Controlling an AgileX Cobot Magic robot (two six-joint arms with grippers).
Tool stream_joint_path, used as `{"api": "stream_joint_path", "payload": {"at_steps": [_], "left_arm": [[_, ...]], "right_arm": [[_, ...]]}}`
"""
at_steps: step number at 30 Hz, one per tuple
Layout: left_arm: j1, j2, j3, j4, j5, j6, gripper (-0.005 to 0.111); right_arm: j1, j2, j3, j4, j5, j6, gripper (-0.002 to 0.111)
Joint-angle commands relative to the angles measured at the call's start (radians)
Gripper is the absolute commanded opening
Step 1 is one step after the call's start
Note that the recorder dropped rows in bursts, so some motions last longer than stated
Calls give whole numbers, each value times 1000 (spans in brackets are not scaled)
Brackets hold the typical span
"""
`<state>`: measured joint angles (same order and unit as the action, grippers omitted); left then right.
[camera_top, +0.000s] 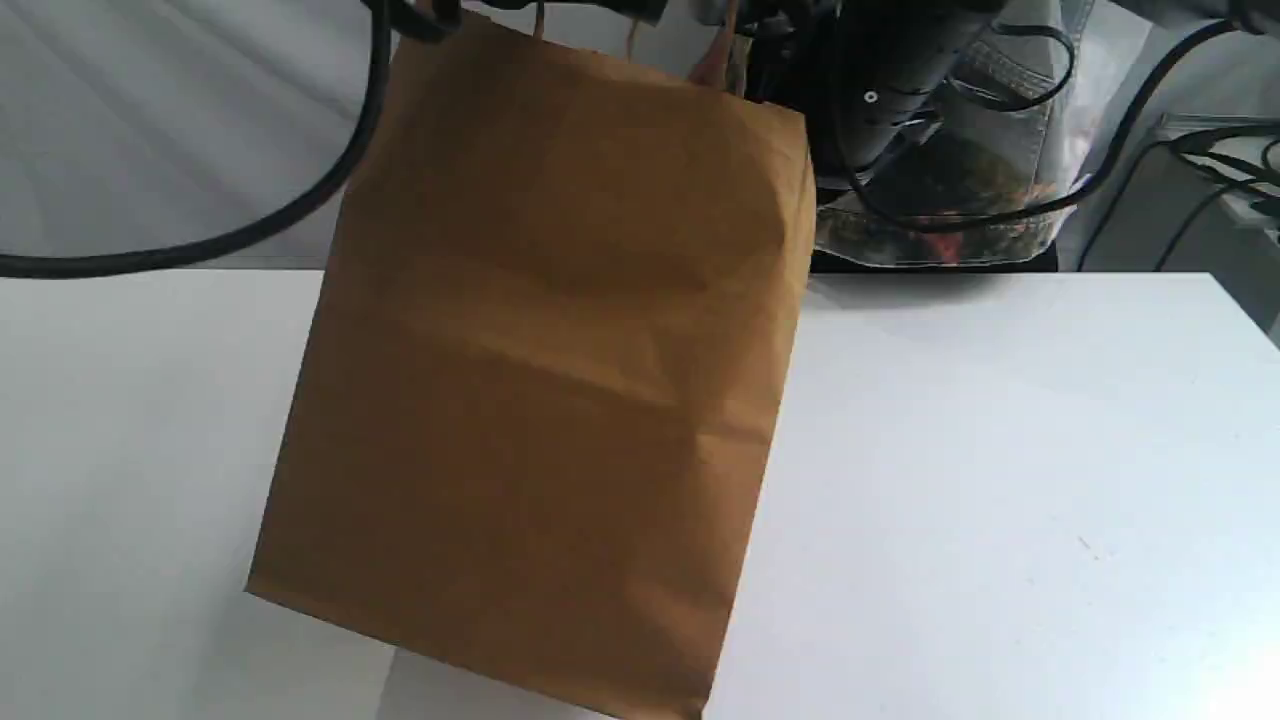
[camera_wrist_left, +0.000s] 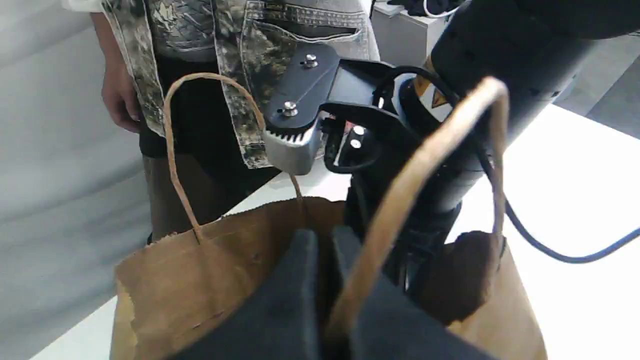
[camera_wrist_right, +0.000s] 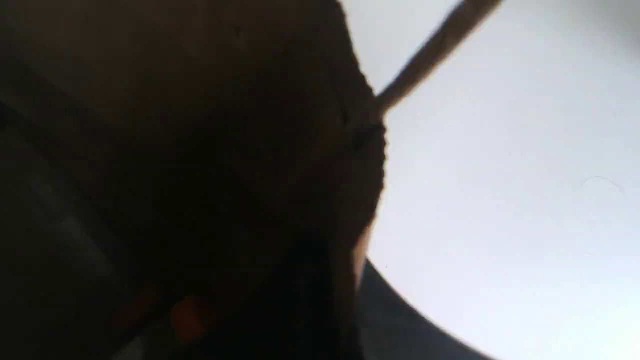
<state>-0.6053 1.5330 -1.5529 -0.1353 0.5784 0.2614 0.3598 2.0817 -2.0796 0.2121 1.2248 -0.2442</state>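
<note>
A brown paper bag (camera_top: 540, 380) hangs tilted over the white table (camera_top: 1000, 480), its bottom edge lifted off the surface. In the left wrist view my left gripper (camera_wrist_left: 322, 300) has its dark padded fingers (camera_wrist_left: 295, 300) pressed together on the near handle (camera_wrist_left: 425, 150), just above the bag's mouth (camera_wrist_left: 200, 270). The right arm's wrist housing (camera_wrist_left: 300, 100) reaches down at the bag's far rim. The right wrist view is dark and blurred. In it the bag's wall (camera_wrist_right: 200, 125) fills most of the picture, and its rim runs between the narrow jaws of my right gripper (camera_wrist_right: 350, 285).
A person in a camouflage jacket (camera_top: 950, 190) stands close behind the table's far edge. Black cables (camera_top: 300, 200) hang from the arms at the upper left. A grey box with wires (camera_top: 1220, 160) sits at the far right.
</note>
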Motion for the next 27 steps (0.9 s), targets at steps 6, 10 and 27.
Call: {"api": "stream_joint_path", "payload": {"at_steps": [6,10,27], "left_arm": [[0,-23,105,-3,-64,-80,0],[-4,-88,232,-14,-227,-78,0],[-4,-221,576,-10,-482,-134,0]], "right_arm": [[-2,1,2,-53,-119,-20,0],[-2,1,0,-53,-168,-20,0],[2,23,0,78,-347,-83,0]]}}
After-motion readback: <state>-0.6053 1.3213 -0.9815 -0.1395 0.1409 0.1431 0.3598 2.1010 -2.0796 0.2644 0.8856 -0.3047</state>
